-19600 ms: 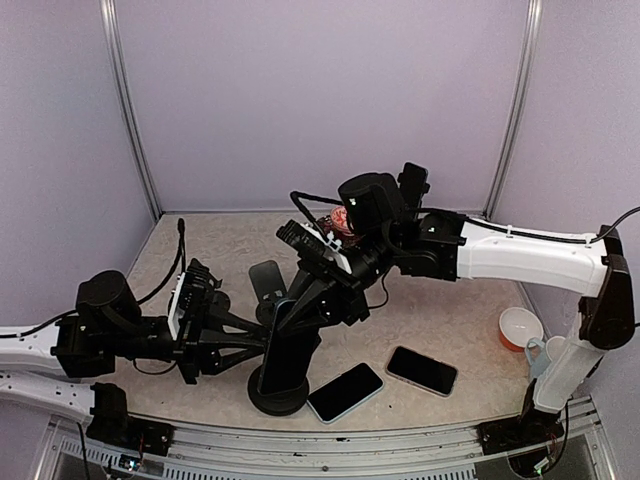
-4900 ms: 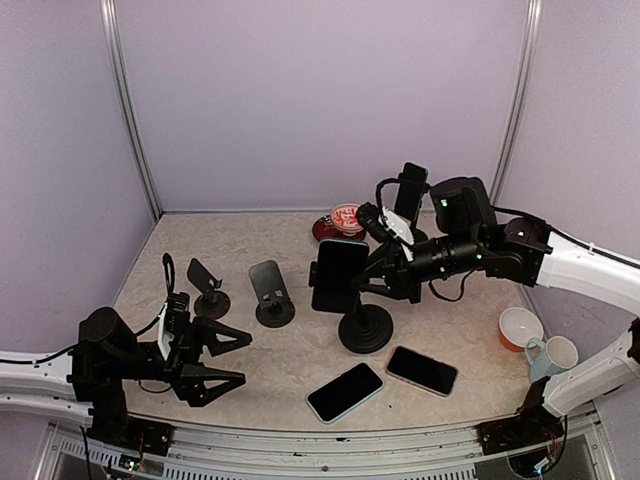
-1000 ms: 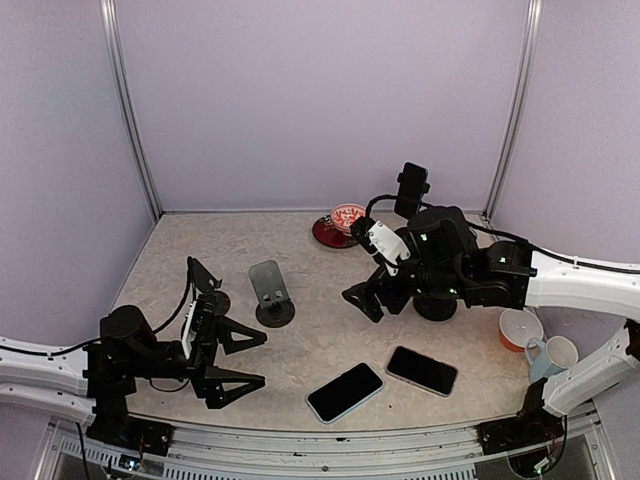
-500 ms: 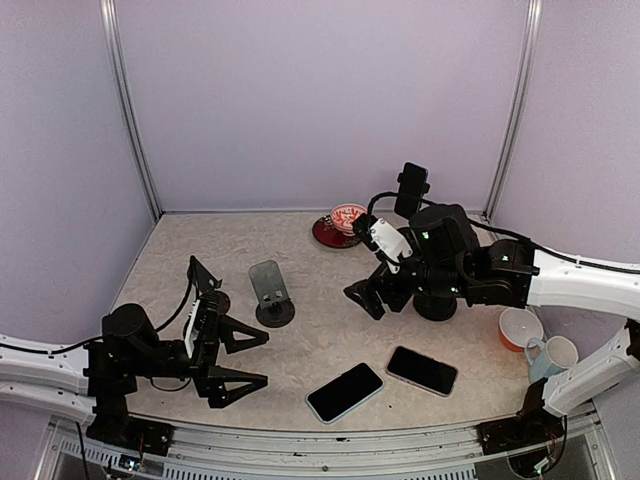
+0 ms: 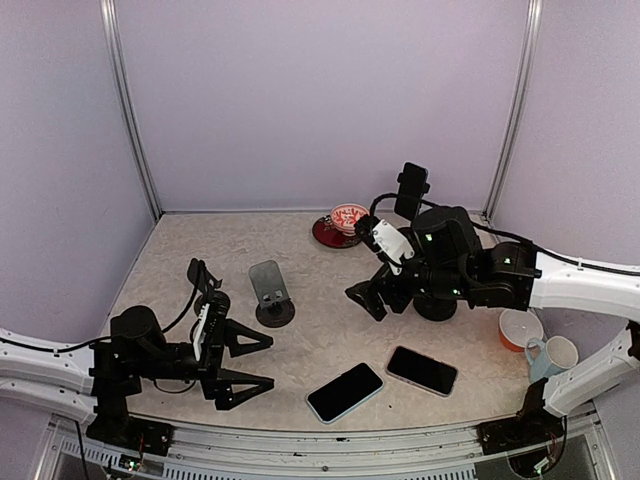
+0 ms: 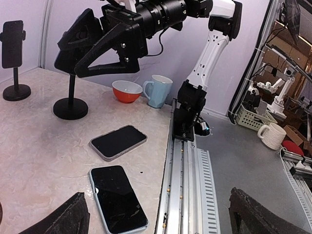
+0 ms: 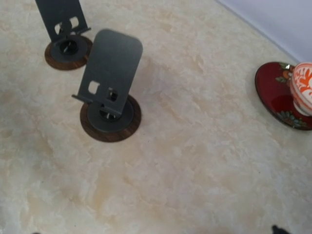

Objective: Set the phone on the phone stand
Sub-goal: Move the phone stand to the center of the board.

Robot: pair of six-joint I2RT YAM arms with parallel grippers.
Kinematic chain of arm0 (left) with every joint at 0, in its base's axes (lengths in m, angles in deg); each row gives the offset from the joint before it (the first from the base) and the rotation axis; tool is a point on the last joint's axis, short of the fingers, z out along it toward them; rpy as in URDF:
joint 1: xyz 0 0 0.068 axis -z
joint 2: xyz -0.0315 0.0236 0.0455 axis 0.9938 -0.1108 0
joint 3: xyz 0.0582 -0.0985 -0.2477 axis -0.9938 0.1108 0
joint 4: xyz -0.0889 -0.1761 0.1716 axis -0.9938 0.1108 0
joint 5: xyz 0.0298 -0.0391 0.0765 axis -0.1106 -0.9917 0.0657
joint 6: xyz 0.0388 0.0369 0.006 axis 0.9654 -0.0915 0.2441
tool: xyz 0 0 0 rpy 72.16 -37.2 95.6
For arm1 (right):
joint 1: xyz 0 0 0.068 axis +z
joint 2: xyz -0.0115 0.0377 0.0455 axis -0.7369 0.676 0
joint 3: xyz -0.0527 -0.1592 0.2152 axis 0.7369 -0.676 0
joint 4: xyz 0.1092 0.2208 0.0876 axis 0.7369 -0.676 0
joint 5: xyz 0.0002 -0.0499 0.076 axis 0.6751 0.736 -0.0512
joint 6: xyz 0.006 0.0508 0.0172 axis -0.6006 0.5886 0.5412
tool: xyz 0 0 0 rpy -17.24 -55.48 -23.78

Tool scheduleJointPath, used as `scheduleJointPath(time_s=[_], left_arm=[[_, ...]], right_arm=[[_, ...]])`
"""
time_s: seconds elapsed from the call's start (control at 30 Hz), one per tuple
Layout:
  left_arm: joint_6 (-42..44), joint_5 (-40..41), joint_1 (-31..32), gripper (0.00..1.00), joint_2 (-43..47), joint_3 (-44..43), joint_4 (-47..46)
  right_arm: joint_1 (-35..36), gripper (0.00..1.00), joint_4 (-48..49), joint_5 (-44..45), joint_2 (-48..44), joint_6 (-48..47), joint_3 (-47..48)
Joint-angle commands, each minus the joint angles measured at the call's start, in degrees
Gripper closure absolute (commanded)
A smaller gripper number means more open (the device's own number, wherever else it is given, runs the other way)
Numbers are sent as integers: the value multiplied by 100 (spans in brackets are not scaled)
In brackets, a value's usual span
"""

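Two phones lie flat near the front edge: one in a light blue case (image 5: pixel 345 392) (image 6: pixel 118 197), one dark (image 5: pixel 422 370) (image 6: pixel 118 141). My left gripper (image 5: pixel 247 366) (image 6: pixel 161 220) hovers open and empty just left of them, facing them. Two empty grey phone stands sit at mid-left, the nearer one (image 5: pixel 270 291) (image 7: pixel 109 92) and the farther one (image 5: pixel 207 282) (image 7: pixel 63 29). My right gripper (image 5: pixel 363 297) hangs open and empty above the table, right of the nearer stand. A black pole stand's base (image 5: pixel 437 306) (image 6: pixel 70 108) shows under the right arm, its top hidden.
A third phone (image 5: pixel 411 190) (image 6: pixel 12 44) is clamped upright on a pole stand at the back. A red saucer with a patterned cup (image 5: pixel 342 222) (image 7: pixel 287 95) sits at the back. An orange bowl (image 5: pixel 520 328) and a blue mug (image 5: pixel 550 352) stand at the right edge.
My left gripper has crept to the right, toward the flat phones, and opened. The right arm has moved well to the right.
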Motion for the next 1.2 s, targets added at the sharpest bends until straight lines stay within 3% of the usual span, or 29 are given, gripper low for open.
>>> scheduleJointPath(time_s=[0.0, 1.17], left_arm=[[79, 86, 25, 3, -34, -111, -204], [83, 147, -7, 2, 46, -12, -218]], right_arm=[[50, 0, 256, 128, -287, -62, -130], [46, 0, 471, 24, -313, -104, -169]])
